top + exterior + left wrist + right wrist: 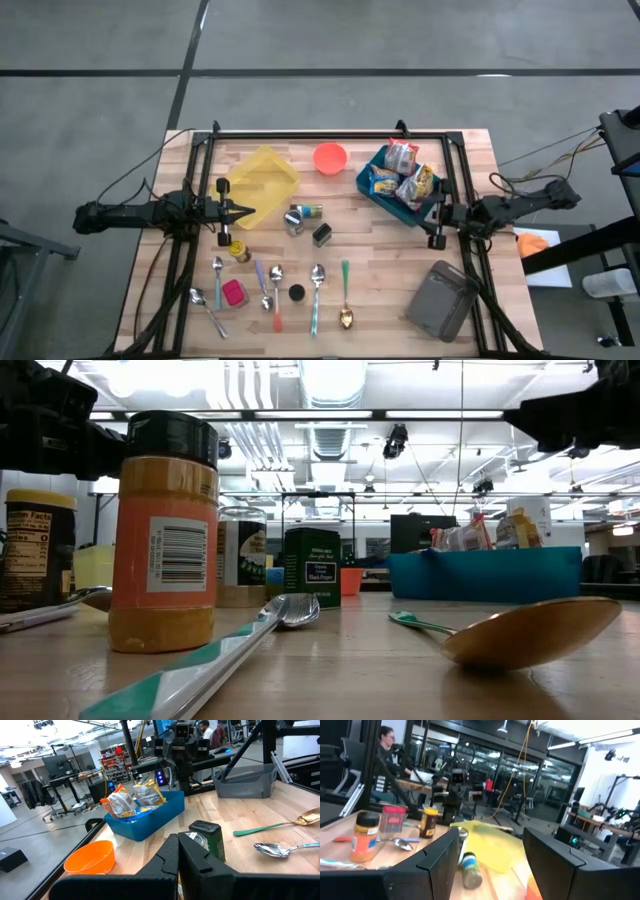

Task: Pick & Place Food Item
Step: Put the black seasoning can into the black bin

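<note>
I see the blue bin [398,205] at the table's back right holding several snack packets [402,157]; orange bowl [330,157] and yellow tray [263,177] look empty. Right gripper [437,224] sits just beside the bin's near corner, fingers apart, holding nothing. Left gripper [243,211] is closed, empty, beside the tray, well apart from the packets.

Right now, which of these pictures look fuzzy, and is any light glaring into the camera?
Low view: ceiling lights glare overhead, and the near striped spoon handle is out of focus. Right wrist view: soft all over, the yellow tray smeared. High view: evenly lit, no glare. Left wrist view: the blue bin looks clear.
</note>
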Controlling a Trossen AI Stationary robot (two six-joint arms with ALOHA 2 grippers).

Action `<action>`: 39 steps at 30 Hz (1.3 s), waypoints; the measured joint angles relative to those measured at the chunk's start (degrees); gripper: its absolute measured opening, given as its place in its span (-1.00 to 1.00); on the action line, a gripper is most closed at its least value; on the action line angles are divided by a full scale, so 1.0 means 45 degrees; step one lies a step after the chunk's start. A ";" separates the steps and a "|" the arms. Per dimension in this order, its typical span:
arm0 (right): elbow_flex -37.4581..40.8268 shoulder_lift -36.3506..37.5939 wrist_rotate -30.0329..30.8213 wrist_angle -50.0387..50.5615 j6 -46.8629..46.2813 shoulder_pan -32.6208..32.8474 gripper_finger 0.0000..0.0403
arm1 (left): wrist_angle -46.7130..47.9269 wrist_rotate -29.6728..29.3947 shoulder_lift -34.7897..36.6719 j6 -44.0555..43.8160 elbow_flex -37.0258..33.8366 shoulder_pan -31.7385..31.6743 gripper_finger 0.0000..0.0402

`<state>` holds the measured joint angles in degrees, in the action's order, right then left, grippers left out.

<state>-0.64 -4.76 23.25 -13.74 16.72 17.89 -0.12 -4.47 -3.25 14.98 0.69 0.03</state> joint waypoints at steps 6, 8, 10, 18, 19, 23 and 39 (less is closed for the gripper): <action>0.0002 0.0900 0.0009 0.0530 -0.0065 -0.0005 0.09 | 0.0000 0.0000 0.0000 0.0000 0.0000 0.0000 -1.00; 0.0000 0.0957 0.0016 0.0524 -0.0287 -0.0005 0.09 | 0.0000 0.0000 0.0000 -0.0001 0.0000 0.0000 -1.00; 0.0000 0.0967 0.0050 0.0531 -0.0633 -0.0005 0.09 | 0.0000 0.0000 0.0000 -0.0005 0.0000 0.0000 -1.00; 0.0000 0.0943 0.0160 0.0521 -0.1083 -0.0005 0.09 | 0.0000 0.0000 0.0000 0.0000 0.0000 0.0000 -1.00; 0.0000 0.0939 0.0160 0.0529 -0.1137 -0.0005 0.09 | 0.0000 0.0000 0.0000 0.0000 0.0000 0.0000 -1.00; 0.0000 0.0946 0.0163 0.0531 -0.1148 -0.0005 0.09 | 0.0000 0.0000 0.0000 -0.0002 0.0000 0.0000 -1.00; -0.0010 0.0939 0.0165 0.0531 -0.1148 -0.0005 0.09 | 0.0000 0.0000 0.0000 0.0000 0.0000 0.0000 -1.00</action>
<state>-0.69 -0.54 23.99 -11.35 11.55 17.87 -0.12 -4.47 -3.25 14.98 0.69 0.03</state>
